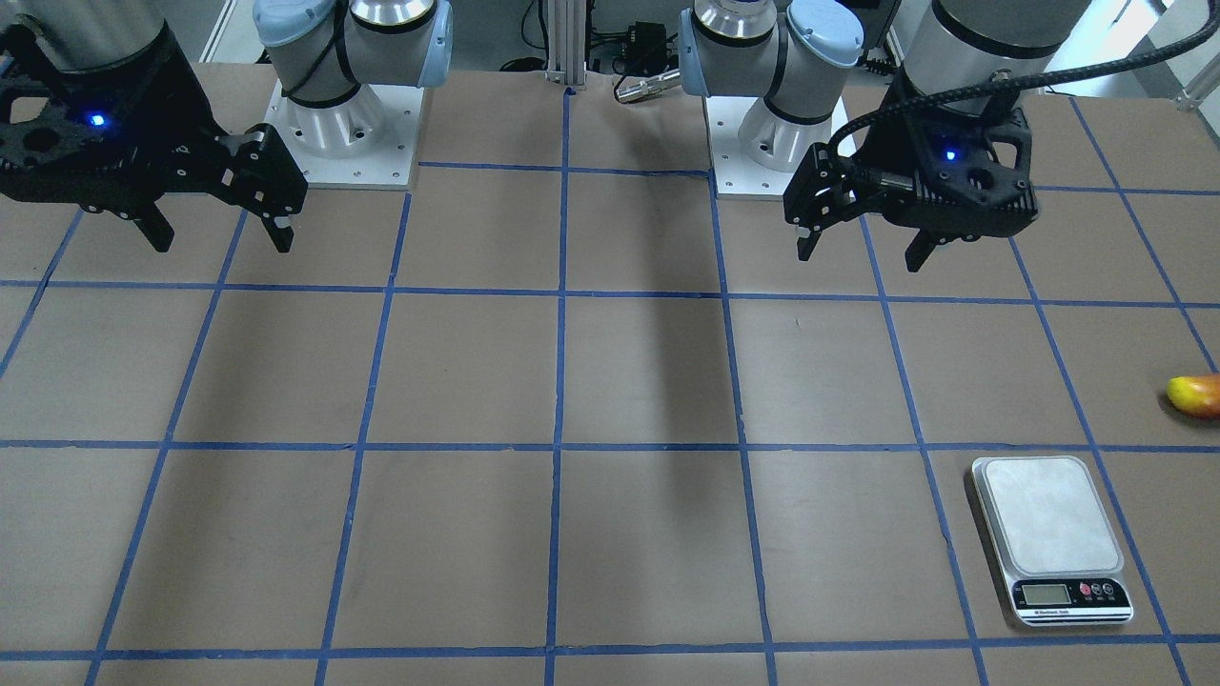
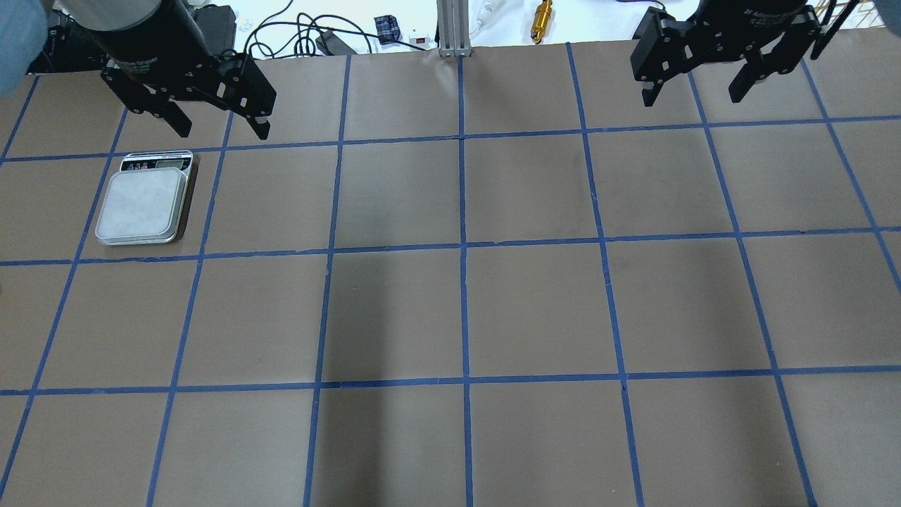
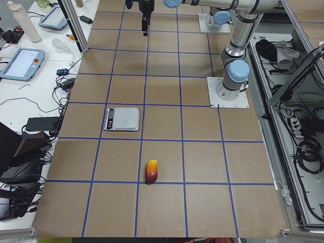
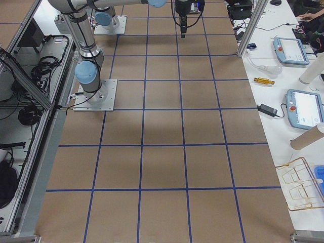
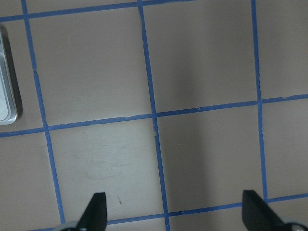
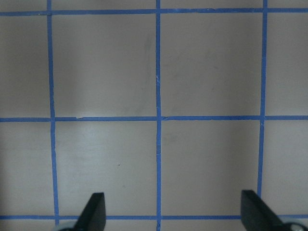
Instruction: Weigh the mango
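Brown paper-covered table (image 2: 535, 310) is lying under even overhead light. Blue tape lines (image 2: 462, 282) are dividing it into a square grid. A soft dark shadow band (image 1: 658, 381) is running across the middle squares. A silver aluminium frame post (image 2: 449, 28) is standing at the far edge. A white side bench (image 4: 283, 152) is running along that edge, carrying two grey touchscreen pendants with blue rims (image 4: 305, 109), a small brass cylinder (image 4: 264, 81) and loose black cables (image 2: 295, 35).
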You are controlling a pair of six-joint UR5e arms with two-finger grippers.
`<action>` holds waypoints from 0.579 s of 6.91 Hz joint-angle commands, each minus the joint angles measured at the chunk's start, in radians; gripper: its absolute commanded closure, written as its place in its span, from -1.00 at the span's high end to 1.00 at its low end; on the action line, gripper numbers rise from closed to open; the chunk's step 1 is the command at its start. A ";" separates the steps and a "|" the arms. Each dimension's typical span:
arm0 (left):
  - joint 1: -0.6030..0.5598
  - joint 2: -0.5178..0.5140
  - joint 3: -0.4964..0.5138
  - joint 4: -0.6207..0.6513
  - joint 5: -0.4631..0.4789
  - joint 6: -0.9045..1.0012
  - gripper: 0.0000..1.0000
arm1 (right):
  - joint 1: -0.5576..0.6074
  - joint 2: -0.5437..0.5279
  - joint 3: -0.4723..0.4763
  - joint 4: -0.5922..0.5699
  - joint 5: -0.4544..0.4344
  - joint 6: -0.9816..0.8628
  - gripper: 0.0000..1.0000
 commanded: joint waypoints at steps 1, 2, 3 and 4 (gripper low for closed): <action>0.004 0.006 -0.003 -0.001 0.003 0.000 1.00 | 0.000 0.000 0.000 0.000 0.000 0.000 1.00; 0.004 0.007 -0.006 -0.001 0.001 0.000 1.00 | 0.000 0.000 0.000 0.000 0.000 0.000 1.00; 0.004 0.009 -0.011 -0.001 0.001 0.001 1.00 | 0.000 0.000 0.000 0.000 0.002 0.000 1.00; 0.007 0.009 -0.014 -0.001 0.000 0.011 1.00 | 0.000 0.000 0.000 0.000 0.002 0.000 1.00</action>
